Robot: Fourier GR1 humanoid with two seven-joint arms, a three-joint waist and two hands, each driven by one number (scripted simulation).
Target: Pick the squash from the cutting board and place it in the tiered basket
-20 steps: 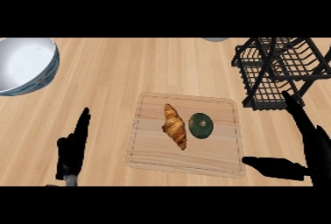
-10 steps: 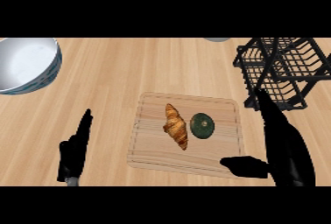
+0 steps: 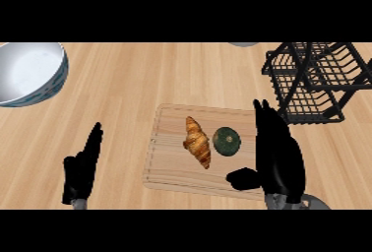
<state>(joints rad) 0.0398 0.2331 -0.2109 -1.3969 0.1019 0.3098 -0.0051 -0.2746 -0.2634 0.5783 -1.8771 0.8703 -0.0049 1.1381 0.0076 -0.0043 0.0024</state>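
1. The squash [image 3: 227, 141] is dark green and round. It lies on the wooden cutting board [image 3: 170, 170], on the board's right half.
2. A golden croissant [image 3: 197, 148] lies on the board too, just beside the squash on its left. I cannot tell if the two touch.
3. The right hand [image 3: 274, 152] is over the right edge of the board, just to the right of the squash. Its fingers are straight and point up toward the far side of the bench [image 3: 145, 74]. Its thumb [image 3: 242, 178] sticks out to the left, below the squash. The hand is open wide and holds nothing. It is very close to the squash, but I cannot tell if it touches it.
4. The left hand [image 3: 81, 170] rests at the lower left, well apart from the board. Its fingers are straight and point up. It holds nothing.
5. The black wire tiered basket [image 3: 312, 81] stands at the top right of the bench, just past the board's far right corner.
6. A big bowl [image 3: 33, 74], white inside with a blue rim, sits at the top left, well apart from the board.
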